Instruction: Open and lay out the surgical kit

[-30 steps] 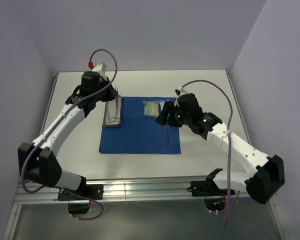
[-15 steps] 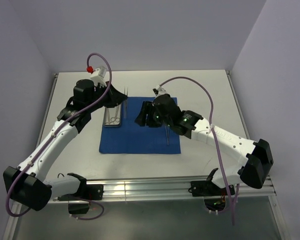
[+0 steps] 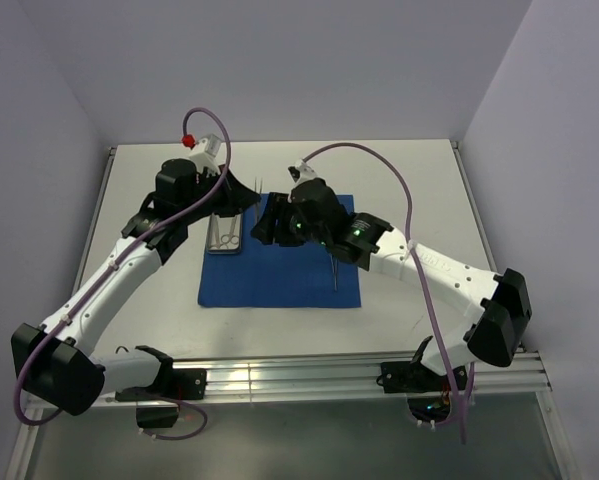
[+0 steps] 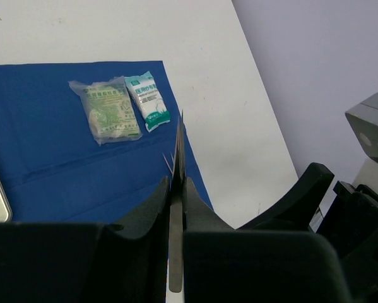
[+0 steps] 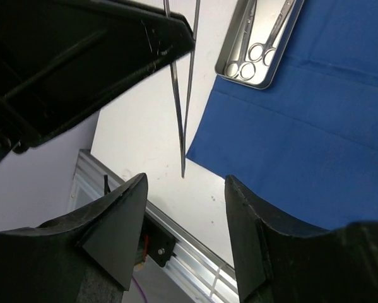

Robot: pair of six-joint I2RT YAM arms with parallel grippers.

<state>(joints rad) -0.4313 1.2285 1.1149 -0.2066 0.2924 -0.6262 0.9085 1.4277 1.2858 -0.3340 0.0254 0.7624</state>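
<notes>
Steel tweezers (image 4: 179, 151) stay clamped in the left pincer (image 4: 178, 187); right pincer (image 5: 183, 184), parted, has swung left beside them.

A robotics laboratory test cell: two white-and-black jointed robot arms (image 3: 129, 255) (image 3: 441, 272) mounted on a ribbed aluminium rail (image 3: 279, 378) at the edge of a white tabletop (image 3: 419, 180), boxed in by bare pale-lilac panel walls (image 3: 309, 70).

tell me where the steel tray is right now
In the top view the steel tray sits at the far left corner of the blue cloth, near the left gripper, with scissors lying in it.
</notes>
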